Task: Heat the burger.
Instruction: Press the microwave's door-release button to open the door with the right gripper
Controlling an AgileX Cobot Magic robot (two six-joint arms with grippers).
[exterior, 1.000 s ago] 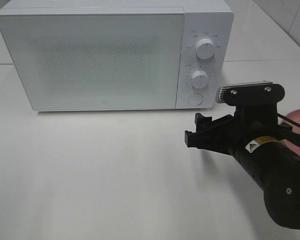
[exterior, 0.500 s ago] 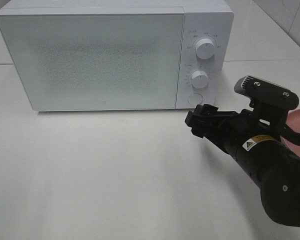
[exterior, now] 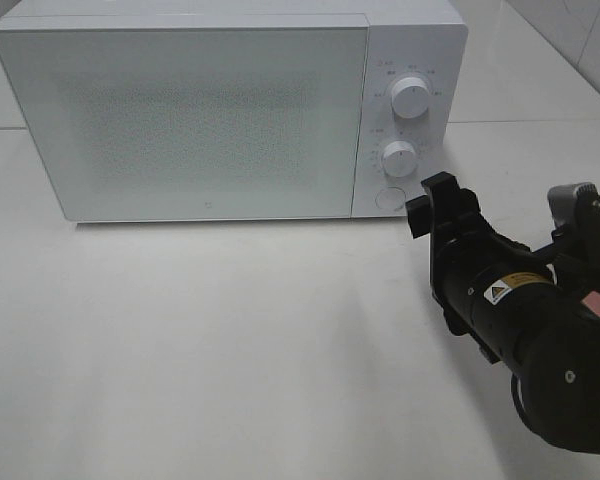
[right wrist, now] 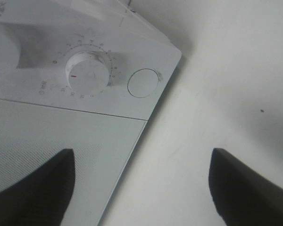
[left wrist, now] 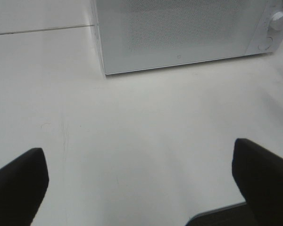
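no burger in view – it is likely soft and light, so hold the bun's sides gently. right gripper (exterior: 436,200), by the button (exterior: 389,198) on the microwave (exterior: 200,110), is spread wide and holds nothing – left gripper (left wrist: 141,183) too.

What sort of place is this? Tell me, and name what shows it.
Probably a mock kitchen counter in a lab: a white microwave with two dials stands on a white table, and a black robot arm reaches toward it.

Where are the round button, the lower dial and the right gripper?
round button (right wrist: 143,83), right wrist view, its centre.
lower dial (exterior: 399,158), exterior high view, knob centre.
right gripper (right wrist: 142,153), right wrist view, between fingertips.
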